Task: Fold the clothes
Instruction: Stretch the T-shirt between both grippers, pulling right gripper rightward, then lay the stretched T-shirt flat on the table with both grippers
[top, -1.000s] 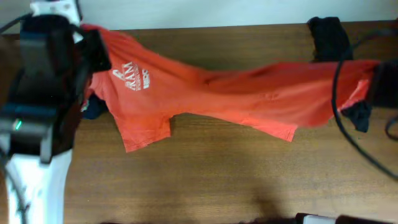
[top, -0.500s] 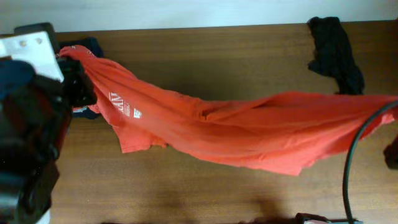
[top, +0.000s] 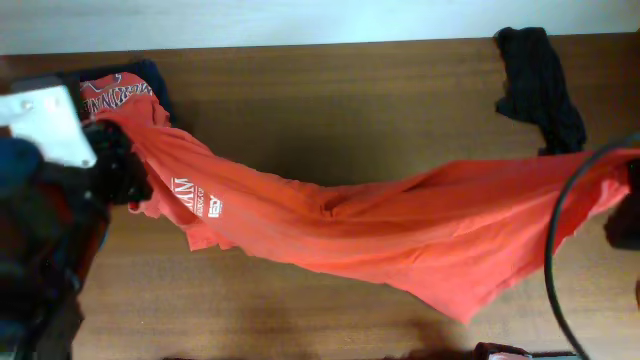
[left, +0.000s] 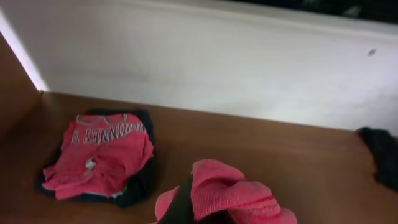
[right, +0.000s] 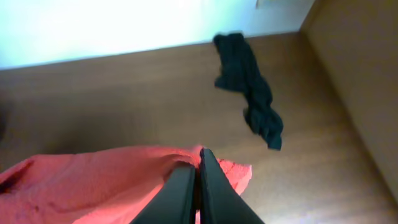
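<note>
An orange-red T-shirt (top: 400, 225) with white lettering hangs stretched across the table between both arms. My left gripper (top: 128, 168) is shut on its left end, a bunched edge (left: 239, 193) wrapped over the dark jaws of the left gripper (left: 193, 200). At the right edge, my right gripper (top: 622, 200) pinches the other end. In the right wrist view the right gripper (right: 199, 158) is shut with the shirt cloth (right: 93, 180) caught between the fingers. The shirt's lower hem sags toward the front.
A folded orange-red shirt (top: 112, 95) lies on a navy garment (top: 155, 78) at the back left, also seen as a pink-red pile (left: 102, 152). A crumpled black garment (top: 540, 85) lies at the back right (right: 252, 87). A pale wall (left: 217, 62) runs behind the wooden table (top: 330, 120).
Both arms have drawn the stretched shirt toward the front of the table. The folded stack at the back left has come into view. The shirt hangs lower and longer.
</note>
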